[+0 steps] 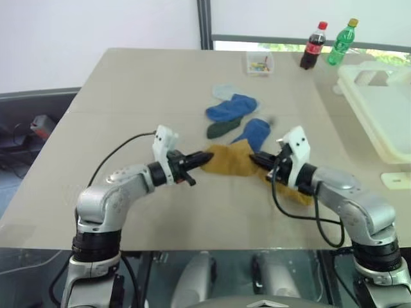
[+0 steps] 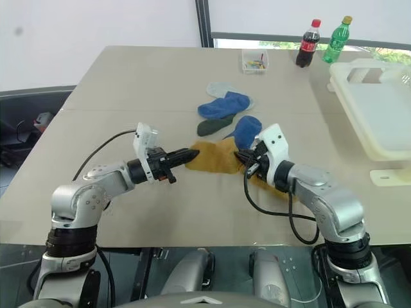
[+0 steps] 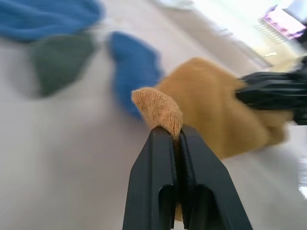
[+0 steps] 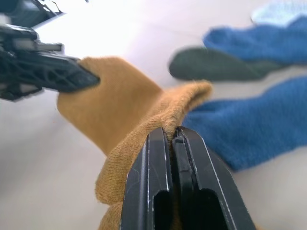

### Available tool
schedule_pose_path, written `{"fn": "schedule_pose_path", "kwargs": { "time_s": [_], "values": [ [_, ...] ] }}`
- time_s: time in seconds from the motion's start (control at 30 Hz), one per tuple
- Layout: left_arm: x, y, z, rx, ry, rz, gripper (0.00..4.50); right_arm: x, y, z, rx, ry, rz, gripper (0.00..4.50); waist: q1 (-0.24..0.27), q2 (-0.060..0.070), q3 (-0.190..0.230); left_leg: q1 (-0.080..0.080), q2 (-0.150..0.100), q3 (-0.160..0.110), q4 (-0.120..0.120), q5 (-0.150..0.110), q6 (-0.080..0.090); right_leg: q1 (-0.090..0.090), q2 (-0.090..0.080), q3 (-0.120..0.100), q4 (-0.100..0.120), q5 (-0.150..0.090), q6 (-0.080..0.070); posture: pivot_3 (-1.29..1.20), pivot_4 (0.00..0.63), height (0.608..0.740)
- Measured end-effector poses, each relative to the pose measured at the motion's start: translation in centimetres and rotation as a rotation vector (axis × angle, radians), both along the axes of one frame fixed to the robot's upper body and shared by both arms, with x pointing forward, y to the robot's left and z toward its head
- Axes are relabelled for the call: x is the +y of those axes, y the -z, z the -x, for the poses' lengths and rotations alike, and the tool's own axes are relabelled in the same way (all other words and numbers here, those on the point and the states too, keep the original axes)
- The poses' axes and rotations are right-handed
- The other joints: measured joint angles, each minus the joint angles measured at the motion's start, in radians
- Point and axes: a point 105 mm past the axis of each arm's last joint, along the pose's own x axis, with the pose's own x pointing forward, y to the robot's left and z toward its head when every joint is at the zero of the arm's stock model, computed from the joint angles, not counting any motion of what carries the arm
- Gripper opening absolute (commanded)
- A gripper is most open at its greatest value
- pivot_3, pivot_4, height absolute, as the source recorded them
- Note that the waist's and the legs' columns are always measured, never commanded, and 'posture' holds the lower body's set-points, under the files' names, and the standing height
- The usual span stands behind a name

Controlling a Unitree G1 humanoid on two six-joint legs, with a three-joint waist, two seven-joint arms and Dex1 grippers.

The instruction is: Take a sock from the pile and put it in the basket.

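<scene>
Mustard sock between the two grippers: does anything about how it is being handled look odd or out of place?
Yes. Both the left gripper and the right gripper are shut on the same mustard sock, the left at one end, the right partway along. Pinching one small sock from both sides looks odd. The basket stands apart at the table's right edge.
</scene>
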Motion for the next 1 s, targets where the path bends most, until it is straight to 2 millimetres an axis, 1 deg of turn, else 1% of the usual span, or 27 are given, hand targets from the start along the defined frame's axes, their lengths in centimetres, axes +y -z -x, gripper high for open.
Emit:
{"fn": "schedule_pose_path", "kwargs": {
  "time_s": [0.07, 0.1, 0.13, 0.2, 0.3, 0.37, 0.47, 0.53, 0.57, 0.63, 0.7, 0.83, 0.97, 1.0],
  "values": [
    [-0.3, -0.7, -0.1, -0.011, 0.014, 0.004, 0.03, -0.5, -0.4, 0.2, -0.014, 0.006, 0.010, 0.07, -0.003, 0.000, 0.000, 0.001, 0.000, 0.001, 0.000, 0.000, 0.000, 0.000, 0.000, 0.000, 0.000, 0.000, 0.000, 0.00, 0.150, 0.740],
    [-0.3, -0.9, -0.2, -0.016, 0.018, -0.003, 0.03, -0.8, -0.2, 0.2, -0.011, 0.013, 0.026, 0.07, -0.005, 0.000, 0.000, 0.001, 0.000, 0.001, 0.000, 0.000, 0.000, 0.000, 0.001, 0.001, 0.000, 0.000, 0.000, 0.00, 0.150, 0.740],
    [-0.3, -0.8, -0.2, -0.015, 0.017, -0.008, 0.03, -0.9, 0.1, 0.1, -0.003, 0.018, 0.037, 0.07, -0.007, 0.000, 0.000, 0.001, 0.000, 0.002, 0.000, 0.000, 0.000, 0.000, 0.001, 0.001, 0.000, 0.000, 0.000, 0.00, 0.150, 0.740],
    [0.0, -0.2, -0.5, 0.005, 0.006, -0.034, 0.03, -0.9, 1.6, -0.1, 0.034, 0.032, 0.059, 0.07, -0.012, 0.000, 0.000, 0.002, 0.000, 0.003, -0.001, 0.000, 0.000, 0.000, 0.002, 0.003, 0.000, 0.000, 0.000, 0.00, 0.150, 0.740],
    [1.0, 0.8, -0.7, 0.037, -0.028, -0.069, 0.03, 0.6, 4.2, -0.4, 0.085, 0.011, 0.075, 0.07, -0.016, 0.000, 0.000, 0.002, 0.001, 0.003, -0.001, 0.000, 0.000, -0.001, 0.002, 0.004, 0.002, 0.000, 0.000, 0.00, 0.150, 0.740],
    [2.3, 1.7, -0.8, 0.047, -0.071, -0.120, 0.03, 1.7, 5.5, -0.8, 0.091, -0.005, 0.075, 0.07, -0.018, 0.000, 0.000, 0.002, 0.001, 0.004, -0.001, 0.000, 0.000, -0.001, 0.002, 0.004, 0.001, 0.000, 0.000, 0.00, 0.150, 0.740],
    [3.4, 3.0, -0.6, 0.067, -0.111, -0.173, 0.03, 2.3, 6.7, -1.2, 0.087, -0.025, 0.093, 0.07, -0.018, 0.000, 0.000, 0.002, 0.001, 0.004, -0.001, 0.000, 0.000, -0.001, 0.002, 0.004, 0.001, 0.000, 0.000, 0.00, 0.150, 0.740],
    [3.7, 3.9, -0.3, 0.087, -0.124, -0.185, 0.00, 2.6, 7.6, -1.5, 0.096, -0.053, 0.107, 0.71, -0.012, 0.000, 0.000, 0.002, 0.001, 0.003, -0.001, 0.000, 0.000, -0.001, 0.002, 0.004, 0.001, 0.000, 0.000, 0.00, 0.150, 0.740],
    [3.7, 4.2, -0.1, 0.092, -0.129, -0.190, 0.00, 2.8, 7.7, -1.5, 0.095, -0.071, 0.111, 1.02, -0.007, 0.000, 0.000, 0.002, 0.001, 0.003, -0.001, 0.000, 0.000, -0.001, 0.002, 0.003, 0.001, 0.000, 0.000, 0.00, 0.150, 0.740],
    [3.6, 4.4, 0.2, 0.090, -0.134, -0.197, 0.00, 3.0, 7.7, -1.5, 0.078, -0.094, 0.125, 2.01, -0.004, 0.000, 0.000, 0.001, 0.001, 0.002, -0.001, 0.000, 0.000, -0.001, 0.001, 0.003, 0.000, 0.000, 0.000, 0.00, 0.150, 0.740],
    [3.4, 4.4, 0.4, 0.083, -0.138, -0.197, 0.00, 3.1, 7.5, -1.7, 0.067, -0.096, 0.140, 2.80, -0.004, 0.000, 0.000, 0.001, 0.001, 0.002, -0.001, 0.000, 0.000, -0.001, 0.001, 0.003, 0.000, 0.000, 0.000, 0.00, 0.150, 0.740],
    [3.0, 4.3, 0.6, 0.071, -0.143, -0.193, 0.00, 3.3, 6.5, -2.1, 0.039, -0.133, 0.181, 2.80, -0.005, 0.000, 0.000, 0.002, 0.001, 0.002, -0.001, 0.000, 0.000, -0.001, 0.001, 0.003, 0.001, 0.000, 0.000, 0.00, 0.150, 0.740],
    [3.0, 4.5, 0.6, 0.073, -0.151, -0.193, 0.00, 3.1, 5.4, -2.7, 0.042, -0.151, 0.229, 2.80, -0.005, 0.000, 0.000, 0.002, 0.001, 0.002, -0.001, 0.000, 0.000, -0.001, 0.001, 0.003, 0.000, 0.000, 0.000, 0.00, 0.150, 0.740],
    [3.0, 4.4, 0.5, 0.072, -0.152, -0.193, 0.00, 3.2, 5.2, -2.9, 0.046, -0.154, 0.236, 2.57, -0.005, 0.000, 0.000, 0.001, 0.001, 0.002, -0.001, 0.000, 0.000, -0.001, 0.001, 0.003, 0.000, 0.000, 0.000, 0.00, 0.150, 0.740]
  ]
}}
